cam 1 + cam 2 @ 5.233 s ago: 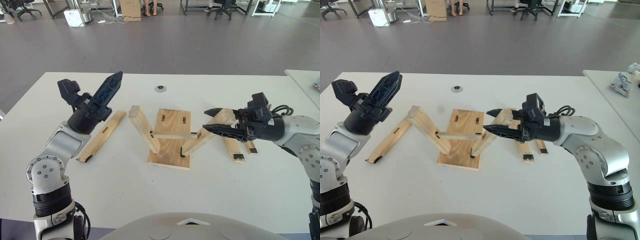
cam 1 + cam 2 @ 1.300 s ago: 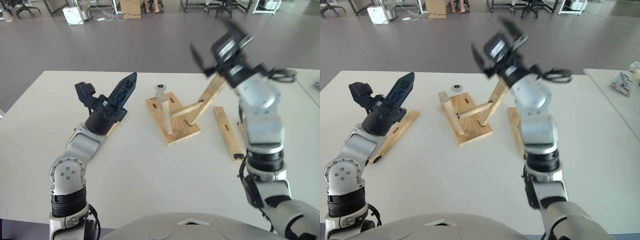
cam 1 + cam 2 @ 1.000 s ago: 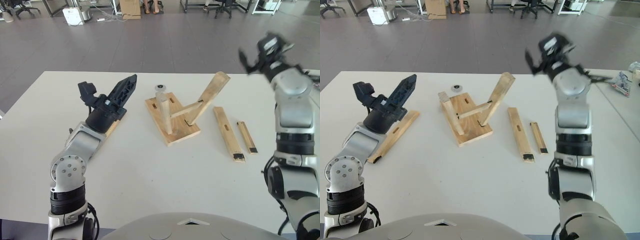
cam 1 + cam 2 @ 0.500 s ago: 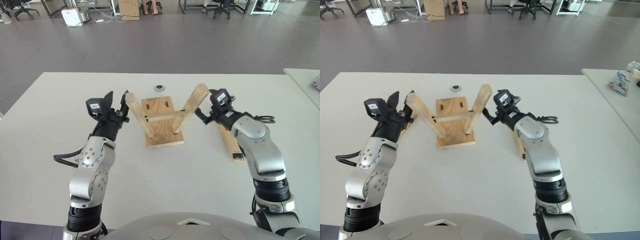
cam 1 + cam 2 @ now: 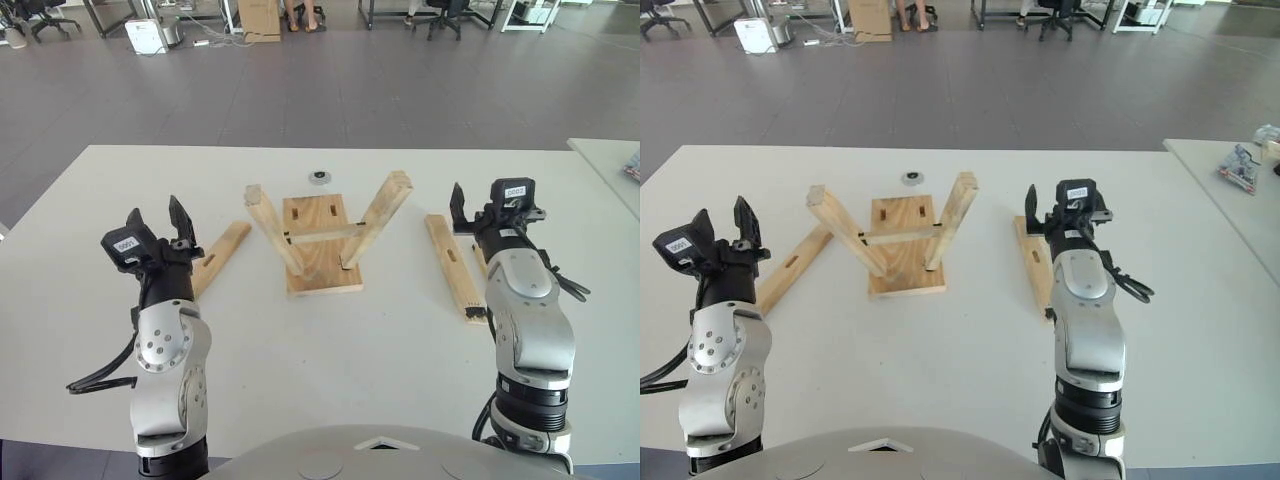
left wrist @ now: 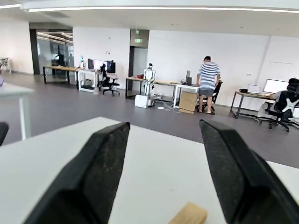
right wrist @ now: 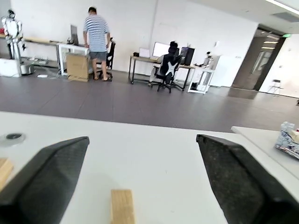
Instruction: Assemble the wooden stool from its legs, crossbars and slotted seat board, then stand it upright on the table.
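Centre of the white tabletop (image 5: 400, 350), the flat slotted wooden seat board (image 5: 322, 262) is carrying two splayed pale wooden legs (image 5: 272, 228) bridged by one thin wooden crossbar (image 5: 322, 235). One loose wooden leg (image 5: 218, 258) is lying left of the board, another loose leg (image 5: 448, 262) right, and one small dark disc (image 5: 320, 178) beyond. The left tool (image 6: 163, 128) and right tool (image 7: 142, 139) are hanging wide open and empty either side. The leaning legs are looking loosely seated, so a careless nudge could probably topple them.

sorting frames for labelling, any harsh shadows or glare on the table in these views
Left eye view: even light, faint soft shadows by the stool legs on the table, no glare. Left and right wrist views: jaws dark against the bright room, table pale.
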{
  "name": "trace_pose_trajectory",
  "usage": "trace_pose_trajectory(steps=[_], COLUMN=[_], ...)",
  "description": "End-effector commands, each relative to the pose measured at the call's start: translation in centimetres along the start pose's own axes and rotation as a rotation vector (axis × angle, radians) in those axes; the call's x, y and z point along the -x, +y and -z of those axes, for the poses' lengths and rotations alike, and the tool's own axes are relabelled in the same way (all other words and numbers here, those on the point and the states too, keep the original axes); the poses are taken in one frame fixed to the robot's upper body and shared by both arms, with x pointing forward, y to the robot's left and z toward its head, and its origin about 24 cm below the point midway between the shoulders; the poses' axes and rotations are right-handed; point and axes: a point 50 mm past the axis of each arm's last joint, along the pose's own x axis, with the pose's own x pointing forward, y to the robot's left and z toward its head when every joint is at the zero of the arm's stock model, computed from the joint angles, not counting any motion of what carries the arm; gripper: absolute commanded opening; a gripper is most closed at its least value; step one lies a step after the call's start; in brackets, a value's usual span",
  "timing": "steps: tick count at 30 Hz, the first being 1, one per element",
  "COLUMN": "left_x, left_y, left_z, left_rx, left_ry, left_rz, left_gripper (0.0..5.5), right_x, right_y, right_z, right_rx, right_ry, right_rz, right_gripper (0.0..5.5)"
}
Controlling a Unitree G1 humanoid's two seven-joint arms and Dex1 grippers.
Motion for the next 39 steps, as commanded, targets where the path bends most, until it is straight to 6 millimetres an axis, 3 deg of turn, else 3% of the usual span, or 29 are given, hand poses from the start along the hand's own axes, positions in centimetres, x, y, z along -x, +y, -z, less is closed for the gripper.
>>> trace_pose_trajectory(steps=[1,2,3,10,12,15,17,19,24,27,29,31,32,33,34,36,37,39], left_x=[1.4,2.4,2.7,1.7,0.9,-1.1,-3.3,-5.0,-7.4,-8.2,-8.5,-8.3,-8.1,-7.6,-6.6,-3.2,-1.4,0.4], left_y=[-7.1,-8.7,-9.1,-7.7,-6.3,-2.1,2.0,3.5,0.3,-3.3,-4.5,-5.6,-6.1,-6.4,-6.6,-5.2,-4.4,-3.7], left_z=[-0.3,-0.3,-0.2,0.1,0.5,0.9,-0.1,-1.4,-5.7,-9.9,-12.7,-13.8,-13.4,-11.0,-7.5,-0.2,2.3,4.1], left_rx=[0.086,0.085,0.085,0.065,0.040,-0.065,-0.153,-0.185,-0.152,-0.008,0.067,0.126,0.149,0.165,0.135,0.108,0.099,0.152], left_ry=[0.060,0.072,0.085,0.105,0.110,0.089,0.037,-0.026,-0.224,-0.345,-0.416,-0.408,-0.369,-0.232,-0.026,0.424,0.592,0.712], left_rz=[0.561,0.713,0.753,0.664,0.620,0.579,0.494,0.449,0.500,0.601,0.619,0.665,0.691,0.723,0.778,0.834,0.849,0.812], left_gripper=[2.75,2.75,2.75,2.75,2.75,2.75,2.75,2.75,2.75,2.75,2.75,2.75,2.75,2.75,2.75,2.75,2.75,2.75], right_x=[2.7,3.3,3.5,2.7,1.6,0.2,-0.7,-1.4,-2.8,-3.1,-3.0,-2.8,-2.8,-2.8,-2.4,-0.9,-0.3,-0.2], right_y=[6.9,7.9,8.3,7.0,5.5,3.5,1.7,0.5,0.0,0.4,0.5,1.2,1.9,3.3,4.5,6.5,6.8,6.4], right_z=[-3.6,-3.8,-3.7,-1.4,-1.1,-1.7,-2.0,-2.7,-6.7,-11.6,-14.6,-15.2,-14.3,-11.3,-7.8,-2.3,-0.5,0.6], right_rx=[-0.103,-0.107,-0.097,-0.038,-0.025,0.019,0.063,0.082,0.049,-0.113,-0.249,-0.332,-0.344,-0.369,-0.471,-0.494,-0.484,-0.464], right_ry=[-0.172,-0.176,-0.170,-0.072,-0.056,-0.083,-0.099,-0.127,-0.268,-0.418,-0.520,-0.519,-0.470,-0.336,-0.174,0.089,0.180,0.230], right_rz=[-0.530,-0.607,-0.636,-0.568,-0.501,-0.452,-0.405,-0.371,-0.344,-0.365,-0.383,-0.426,-0.447,-0.477,-0.481,-0.488,-0.474,-0.428], right_gripper=[4.31,4.31,4.31,4.31,4.31,4.31,4.31,4.31,4.31,4.31,4.31,4.31,4.31,4.31,4.31,4.31,4.31,4.31])
